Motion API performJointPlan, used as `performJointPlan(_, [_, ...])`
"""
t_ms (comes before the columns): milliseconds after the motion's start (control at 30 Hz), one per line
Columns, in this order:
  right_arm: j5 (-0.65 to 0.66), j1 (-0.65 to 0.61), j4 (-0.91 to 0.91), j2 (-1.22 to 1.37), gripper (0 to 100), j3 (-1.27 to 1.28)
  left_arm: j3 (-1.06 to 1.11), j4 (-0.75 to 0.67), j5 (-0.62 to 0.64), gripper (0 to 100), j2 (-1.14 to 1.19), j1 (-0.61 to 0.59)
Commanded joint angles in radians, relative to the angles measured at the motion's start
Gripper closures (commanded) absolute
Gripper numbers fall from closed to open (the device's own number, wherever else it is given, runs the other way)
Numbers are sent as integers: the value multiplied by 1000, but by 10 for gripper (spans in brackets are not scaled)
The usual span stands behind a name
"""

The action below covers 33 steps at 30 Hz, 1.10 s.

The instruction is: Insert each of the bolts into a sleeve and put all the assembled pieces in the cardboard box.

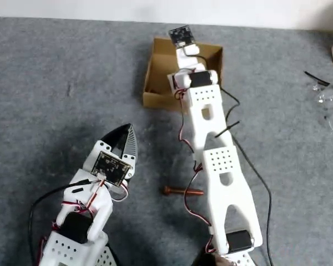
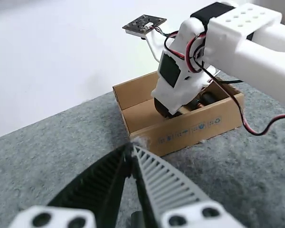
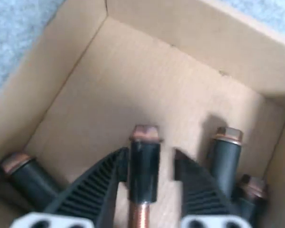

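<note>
The cardboard box (image 1: 155, 83) stands at the far middle of the grey carpet. My right gripper (image 3: 152, 152) is down inside it, open, with a bolt in a black sleeve (image 3: 143, 166) between its fingers; one finger touches the sleeve, the other stands off with a gap. Three more assembled pieces lie in the box (image 3: 133, 80): one (image 3: 23, 173) in a corner, another (image 3: 226, 156) upright beside a third (image 3: 249, 190). A bare copper bolt (image 1: 183, 191) lies on the carpet beside the right arm. My left gripper (image 1: 127, 130) is shut and empty, near the box (image 2: 180, 128).
Clear plastic and black cable bits (image 1: 324, 94) lie on the carpet at the right edge. The right arm's white links (image 1: 222, 166) and their wires stretch from the near edge up to the box, crossing over the loose bolt's end.
</note>
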Motion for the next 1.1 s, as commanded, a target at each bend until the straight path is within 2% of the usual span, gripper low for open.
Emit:
performJointPlan(0, [-3,-1,35,-35,701,-51,21,-3,6,989,1,10])
performJointPlan(200, [-3,41,114,-47,695,-68,21,-3,6,989,1,7])
performJointPlan(300, [-3,48,194,-85,695,-154,21,-3,6,989,1,7])
performJointPlan(600, [-3,13,444,-364,695,-196,21,-3,6,989,1,7])
performJointPlan(800, [-9,-64,536,-532,695,-196,21,-5,5,989,-1,-1])
performJointPlan(1067, [-9,-265,536,-668,695,-194,21,-46,11,989,1,-117])
